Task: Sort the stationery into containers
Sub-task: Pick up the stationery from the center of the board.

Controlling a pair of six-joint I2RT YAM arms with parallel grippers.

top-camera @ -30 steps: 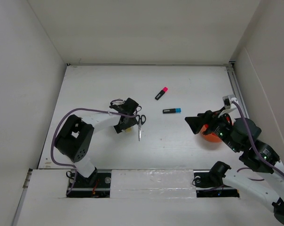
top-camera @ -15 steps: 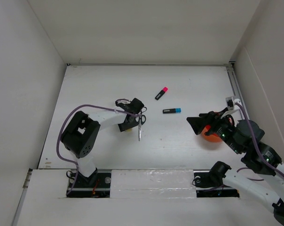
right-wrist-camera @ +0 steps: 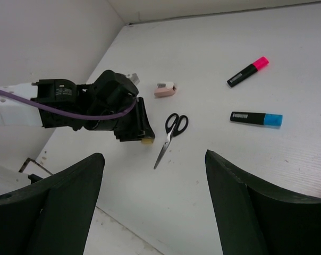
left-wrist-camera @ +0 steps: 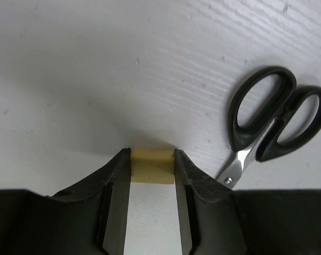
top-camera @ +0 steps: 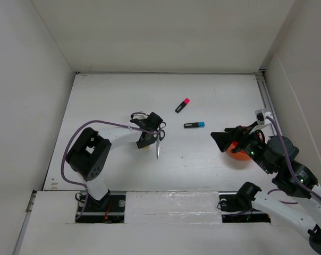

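My left gripper (left-wrist-camera: 151, 154) is down at the table, its jaws closed against both sides of the small yellow eraser (left-wrist-camera: 152, 170); it shows in the top view (top-camera: 148, 142) too. The black-handled scissors (left-wrist-camera: 272, 119) lie just to its right, also seen from above (top-camera: 158, 141). The pink-capped marker (top-camera: 182, 105) and blue-capped marker (top-camera: 194, 125) lie further back. A pink-white eraser (right-wrist-camera: 165, 90) lies behind the left arm. My right gripper (top-camera: 220, 139) is open and empty, held above the orange tub (top-camera: 238, 154), which it mostly hides.
White walls enclose the table on the left, back and right. The left arm's purple cable (top-camera: 96, 125) loops over the table's left part. A metal rail (top-camera: 267, 101) runs along the right edge.
My left gripper has shifted a little right and forward, close to the scissors, and stands around the yellow eraser. The right arm has barely moved.
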